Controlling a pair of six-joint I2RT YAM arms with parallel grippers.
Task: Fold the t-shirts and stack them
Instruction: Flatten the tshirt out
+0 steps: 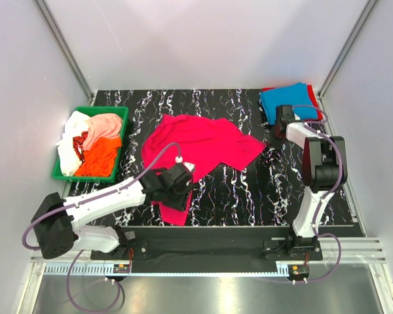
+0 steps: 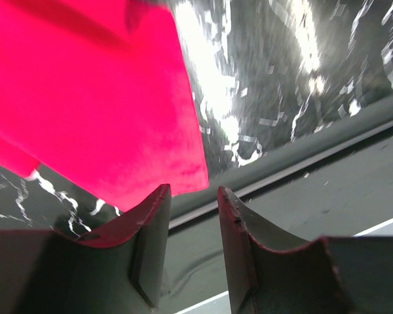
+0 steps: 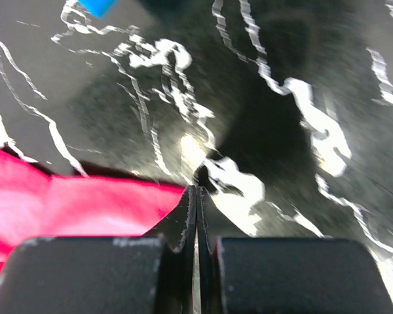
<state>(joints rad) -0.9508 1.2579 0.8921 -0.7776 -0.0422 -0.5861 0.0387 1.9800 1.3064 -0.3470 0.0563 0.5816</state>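
**Pink tee spread mid-bench, both tools empty**

Hard to count the heap in the bin (image 1: 78,177) at the left: orange tee (image 1: 98,157), peach tee (image 1: 105,124) and white tee (image 1: 67,154) tangled together, each partly buried. Of the red tee (image 1: 266,89) at the far right corner, only thin edges visible under the blue tee (image 1: 289,99) folded on top. Near part of the pink tee (image 1: 203,144) covered by the left tool (image 1: 183,180) in the overhead view. Cropped to one flat corner (image 2: 85,98) in the left wrist view, and to a strip at the lower left (image 3: 72,203) in the right wrist view. Blue tee (image 3: 98,5) cut down there to a sliver at the top edge. Both wrist views blurred.

Black bench (image 1: 249,190) veined with white, glossy under the light (image 2: 262,78) (image 3: 281,65), with a grey rail (image 2: 301,163) along its near edge. Plain white walls (image 1: 196,39) on three sides, metal struts (image 1: 65,49) in the far corners.

One pink tee, lying rumpled and unfolded at the middle of the bench. One stack of two at the far right. One bin. Two tools.

Left tool (image 2: 193,196) low over the near part of the pink tee, fingers (image 2: 144,242) parted with a clear gap, gripping nothing, the cloth edge just beyond the left finger. Right tool (image 1: 273,137) (image 3: 196,190) near the tee's right corner, between it and the blue stack. Fingers pressed together to a hairline slit, no cloth visible between them.
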